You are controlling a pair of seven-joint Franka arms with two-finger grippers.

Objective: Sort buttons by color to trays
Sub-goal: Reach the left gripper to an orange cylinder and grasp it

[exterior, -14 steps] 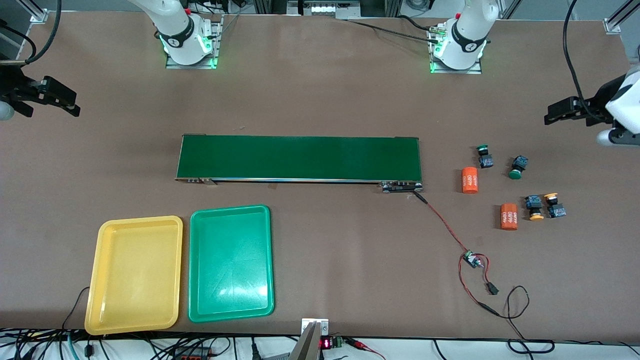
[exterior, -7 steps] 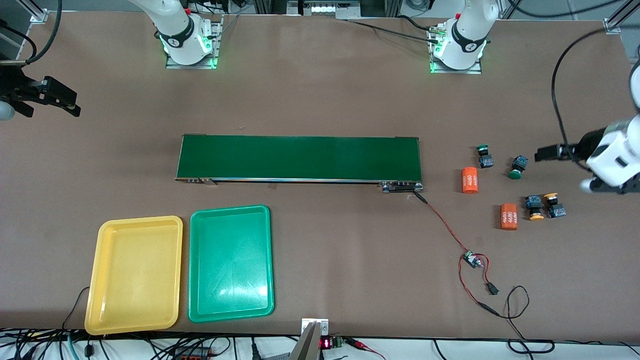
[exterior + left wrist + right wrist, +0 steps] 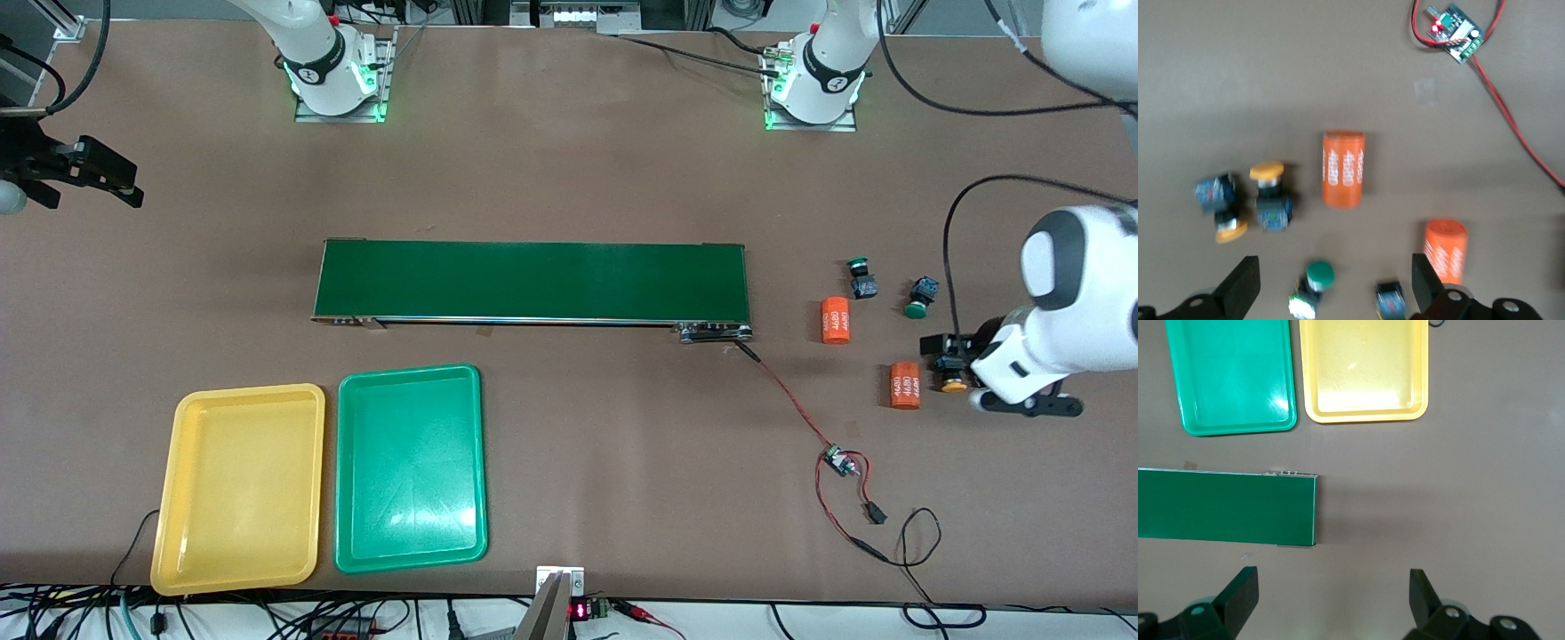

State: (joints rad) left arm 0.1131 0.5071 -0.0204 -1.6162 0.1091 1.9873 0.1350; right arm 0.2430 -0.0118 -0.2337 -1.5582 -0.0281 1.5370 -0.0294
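Note:
Toward the left arm's end of the table lie the buttons. Two green ones [image 3: 859, 276] [image 3: 919, 300] show whole. One yellow cap [image 3: 954, 386] peeks out beside the left arm, which covers the rest there. My left gripper [image 3: 938, 353] hangs open over this cluster. In the left wrist view a green button [image 3: 1318, 279] sits between the fingers [image 3: 1241, 288], well below them, with both yellow buttons [image 3: 1271, 193] [image 3: 1221, 212] off to one side. The yellow tray [image 3: 238, 487] and green tray [image 3: 411, 467] stand side by side. My right gripper [image 3: 120, 182] waits open at the right arm's end of the table.
Two orange cylinders [image 3: 834, 320] [image 3: 904, 385] lie beside the buttons. A long dark-green conveyor belt [image 3: 532, 281] crosses the table's middle. A red-and-black wire runs from it to a small control board [image 3: 836, 460], nearer the front camera.
The left arm has swung in from the table's end and come over the buttons, now covering one yellow button. The right arm has not moved.

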